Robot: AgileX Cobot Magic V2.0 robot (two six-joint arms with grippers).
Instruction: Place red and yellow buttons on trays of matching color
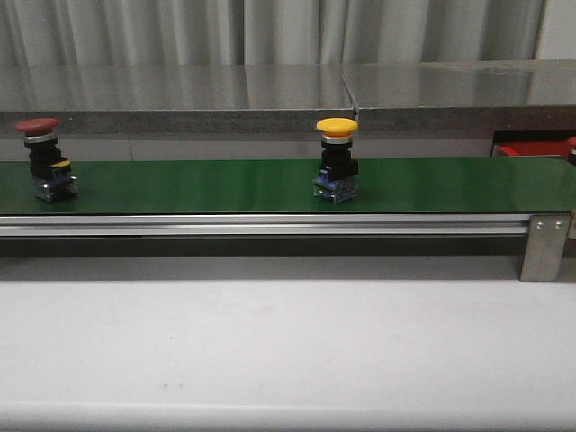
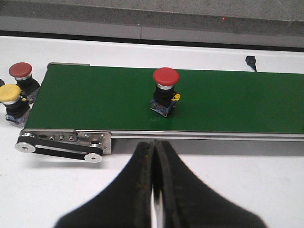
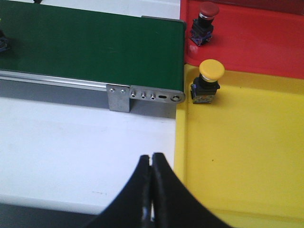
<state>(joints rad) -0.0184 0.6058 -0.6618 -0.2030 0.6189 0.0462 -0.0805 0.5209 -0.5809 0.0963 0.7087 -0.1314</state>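
Observation:
On the green belt (image 1: 225,184) a red button (image 1: 40,157) stands at the left end and a yellow button (image 1: 337,162) near the middle. In the left wrist view the red button (image 2: 165,90) is upright on the belt, beyond my left gripper (image 2: 154,145), which is shut and empty over the white table. My right gripper (image 3: 151,156) is also shut and empty, beside the yellow tray (image 3: 247,152). A yellow button (image 3: 208,83) stands on that tray and a red button (image 3: 205,21) on the red tray (image 3: 256,42). Neither gripper shows in the front view.
Off the belt's left end a red button (image 2: 21,78) and a yellow button (image 2: 12,102) stand on the white table (image 2: 57,190). The belt's metal frame and end bracket (image 3: 142,95) adjoin the trays. A grey ledge (image 1: 288,90) runs behind the belt.

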